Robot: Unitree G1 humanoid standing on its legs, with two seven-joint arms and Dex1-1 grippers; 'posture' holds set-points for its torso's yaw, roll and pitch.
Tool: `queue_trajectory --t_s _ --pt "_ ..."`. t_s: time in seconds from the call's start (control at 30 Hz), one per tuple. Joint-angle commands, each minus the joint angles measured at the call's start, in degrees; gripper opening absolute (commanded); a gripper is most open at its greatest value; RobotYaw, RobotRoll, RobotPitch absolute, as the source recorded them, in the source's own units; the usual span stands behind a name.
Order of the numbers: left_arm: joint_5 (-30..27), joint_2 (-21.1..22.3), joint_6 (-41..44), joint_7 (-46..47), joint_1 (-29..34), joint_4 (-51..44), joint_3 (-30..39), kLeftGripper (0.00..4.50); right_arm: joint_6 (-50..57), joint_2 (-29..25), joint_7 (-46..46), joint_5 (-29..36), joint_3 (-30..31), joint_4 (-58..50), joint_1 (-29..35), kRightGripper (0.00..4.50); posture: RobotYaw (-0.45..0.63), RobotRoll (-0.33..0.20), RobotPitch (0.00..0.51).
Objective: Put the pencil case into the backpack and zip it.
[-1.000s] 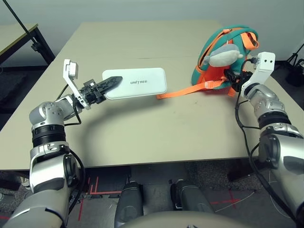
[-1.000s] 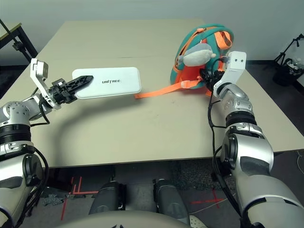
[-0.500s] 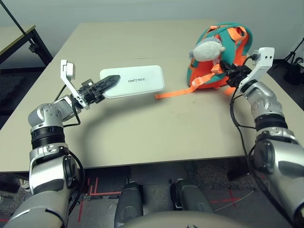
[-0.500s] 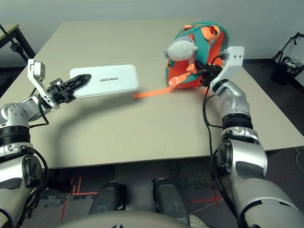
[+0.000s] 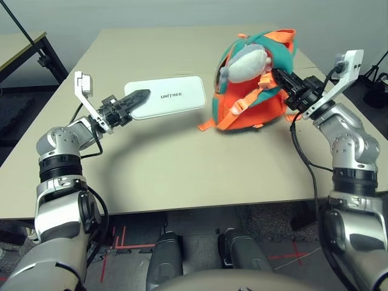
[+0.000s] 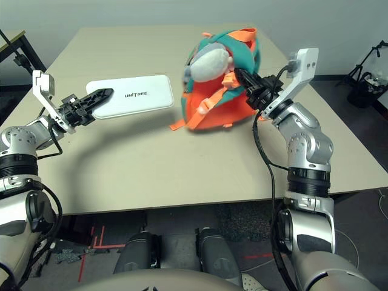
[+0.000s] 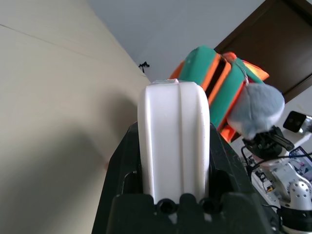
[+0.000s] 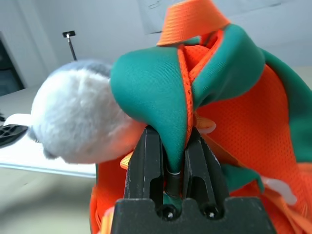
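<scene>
My left gripper [image 5: 134, 99] has its two black fingers pinched on the short end of the flat white rounded-rectangle pencil case [image 5: 167, 100] with the small dark lettering. The left wrist view shows the case's end [image 7: 174, 141] squeezed between both pads, so I count that hold as firm. From the fingers the case runs out toward the middle of the frame, its long axis close to level and pointing at the bag, with its far end just short of the bag's near side. It sits in the upper left of the left eye view, carried above the tan table [image 5: 182, 163].

My right gripper [image 5: 285, 80], in the upper right, is closed narrow on a fold of teal fabric of the small teal-and-orange child's backpack [image 5: 251, 100]. The right wrist view shows that fold [image 8: 175, 122] clamped between the fingers, beside the grey plush shark charm [image 8: 80, 119]. The backpack stands tilted in the upper middle of the frame, orange panel and straps facing me.

I judge the coming move turns on where the mouth lies. I cannot tell from these views whether the zip is open or which way the opening faces the case's free end. The left arm is the one to feed it in.
</scene>
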Motion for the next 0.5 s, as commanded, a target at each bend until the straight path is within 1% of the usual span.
queue_trajectory --t_s 0.03,0.2,0.4,0.5 --pt "-0.4 0.5 -1.0 -1.4 -1.7 0.3 0.0 1.41 1.0 1.8 -2.1 3.0 0.8 -7.9 4.0 0.2 -0.14 0.0 0.017" --pt "-0.9 0.9 -0.8 -1.5 -1.6 -1.4 0.2 1.41 0.7 3.8 -4.4 1.6 3.0 -11.5 11.8 0.19 -0.15 0.0 0.022" --pt "-1.5 2.6 -0.4 -2.1 -2.0 -3.2 0.8 1.41 1.8 4.4 -5.5 1.8 5.4 -13.9 16.1 0.19 -0.15 0.0 0.025" --pt "-1.5 4.3 0.1 -3.4 -1.4 -5.5 -0.1 1.41 3.7 3.8 -6.1 1.8 6.8 -14.0 17.5 0.18 -0.15 0.0 0.025"
